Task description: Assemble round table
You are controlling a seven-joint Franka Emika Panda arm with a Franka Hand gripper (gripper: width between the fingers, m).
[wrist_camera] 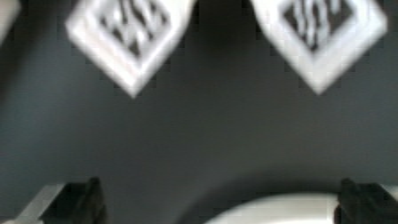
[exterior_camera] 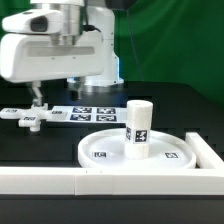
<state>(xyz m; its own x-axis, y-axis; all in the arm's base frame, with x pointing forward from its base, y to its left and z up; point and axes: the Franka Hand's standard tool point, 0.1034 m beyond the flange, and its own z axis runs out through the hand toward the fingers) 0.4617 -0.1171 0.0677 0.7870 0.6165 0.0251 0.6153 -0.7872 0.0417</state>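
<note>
1. One long white straight-edged border wall (exterior_camera: pixel 60 182) lies nearest, along the front of the black table (exterior_camera: pixel 40 145).
2. Large rimmed round white plastic disc (exterior_camera: pixel 160 140) lies flat just behind the wall.
3. Short white cylindrical post (exterior_camera: pixel 138 128), tagged, stands upright on the disc.
4. Flat white marker board (exterior_camera: pixel 90 114) lies beyond. The white cross-shaped piece (exterior_camera: pixel 27 118) lies beside it, at the exterior view's left.
5. Two-finger gripper (wrist_camera: pixel 222 200) hangs above the table, fingers spread wide, holding nothing.

A robotics lab: green backdrop (exterior_camera: pixel 170 30), black table (exterior_camera: pixel 185 100), tagged marker board (exterior_camera: pixel 95 114)
</note>
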